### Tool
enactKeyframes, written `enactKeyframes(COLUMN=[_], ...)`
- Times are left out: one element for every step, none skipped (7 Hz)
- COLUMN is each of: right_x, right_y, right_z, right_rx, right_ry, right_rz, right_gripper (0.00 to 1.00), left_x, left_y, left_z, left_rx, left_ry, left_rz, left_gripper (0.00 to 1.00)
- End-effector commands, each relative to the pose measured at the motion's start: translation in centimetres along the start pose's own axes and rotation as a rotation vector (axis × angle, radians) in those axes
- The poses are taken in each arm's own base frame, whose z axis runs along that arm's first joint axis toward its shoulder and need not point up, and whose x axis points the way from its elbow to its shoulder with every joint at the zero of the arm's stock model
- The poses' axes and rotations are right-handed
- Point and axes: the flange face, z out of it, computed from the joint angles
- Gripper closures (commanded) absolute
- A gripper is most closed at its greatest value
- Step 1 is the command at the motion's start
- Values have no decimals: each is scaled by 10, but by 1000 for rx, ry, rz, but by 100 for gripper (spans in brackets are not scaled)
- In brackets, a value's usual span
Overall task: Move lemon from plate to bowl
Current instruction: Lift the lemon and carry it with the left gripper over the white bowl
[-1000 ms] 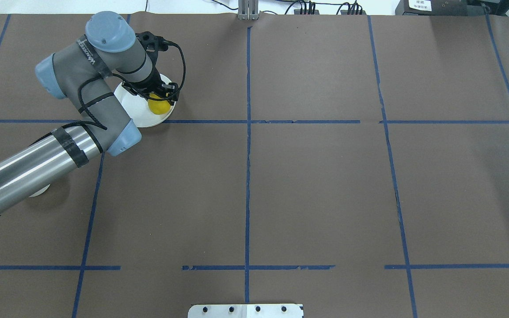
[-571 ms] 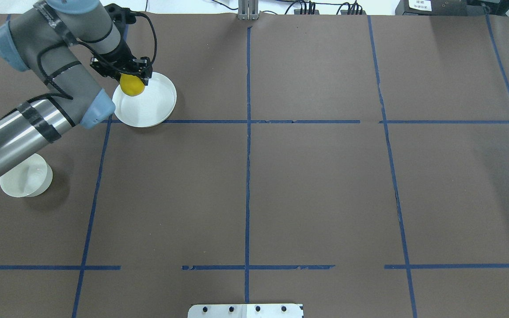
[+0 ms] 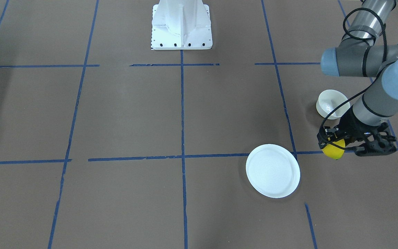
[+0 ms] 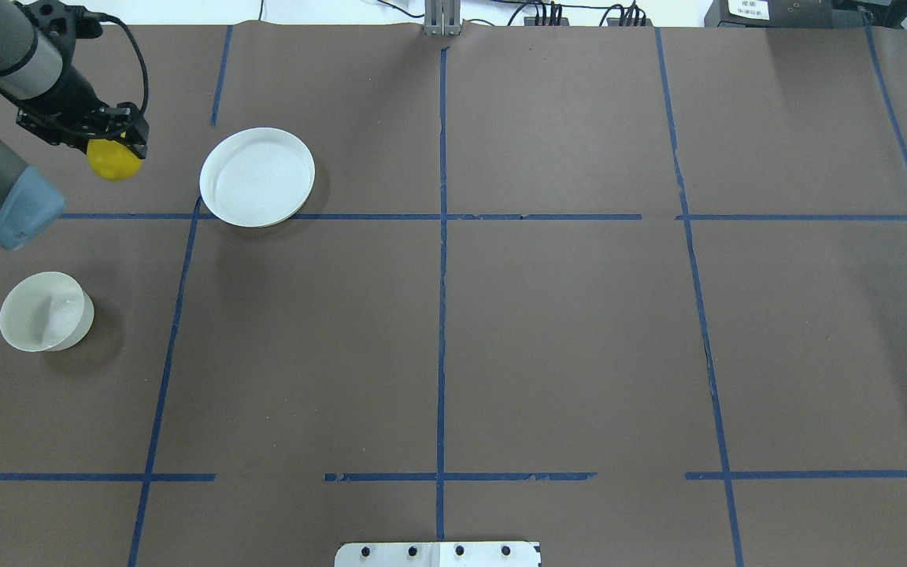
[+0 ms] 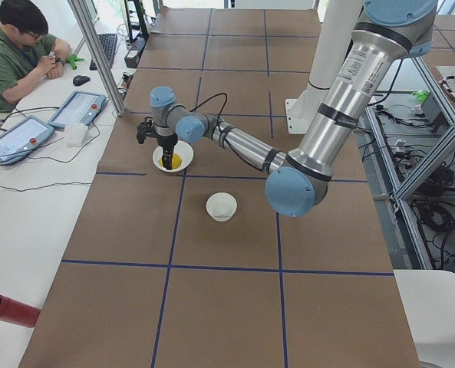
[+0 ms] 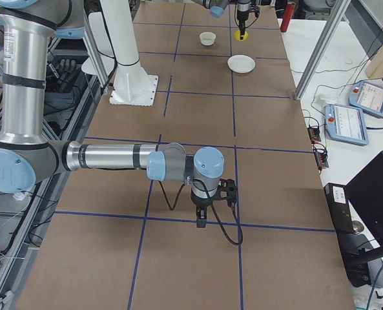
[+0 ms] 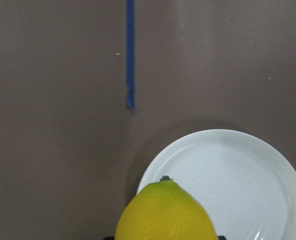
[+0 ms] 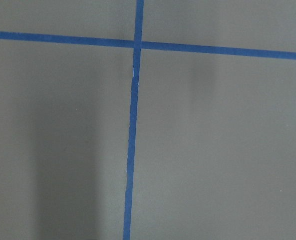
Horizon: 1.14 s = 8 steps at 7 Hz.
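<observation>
Left end effector (image 4: 111, 146) grips the lemon (image 4: 114, 162), a bright yellow oval with a small greenish tip, above the bench (image 4: 579, 315), beside the plate (image 4: 221, 193) and apart from the bowl (image 4: 42, 316). Right end effector (image 6: 201, 223): empty, opening cannot be told.

The lemon (image 7: 165, 215) and plate (image 7: 237, 180) were cut off by the left wrist view's lower edge. Overhead, the lemon's top was hidden by the left gripper (image 4: 115, 148). The right gripper (image 6: 201, 221) was shown in the right view, but its opening could not be told.
</observation>
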Motion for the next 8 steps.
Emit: enactKeyframes(right_x=[0,0,0,0,0,0,0,0], right_y=[0,0,0,0,0,0,0,0], right_z=[0,0,0,1,0,0,0,0], right_rx=[0,0,0,-1,0,0,0,0], right_ry=[0,0,0,0,0,0,0,0], right_rz=[0,0,0,1,0,0,0,0], right_gripper=[0,0,0,0,0,0,0,0], left_x=[-61,-86,-110,-121,-121,-117,-112,-112], left_y=[62,86,109,126,146,162,176,184], left_z=[6,12,16,21,34,46,56,62], left_rx=[21,28,49,71,60,33,11,-7], left_ry=[15,18,29,58,79,83,91,87], left_rz=[37,27,11,-11,-25,-32,-35,-31], left_gripper=[86,86,86,86,87,87,87,87])
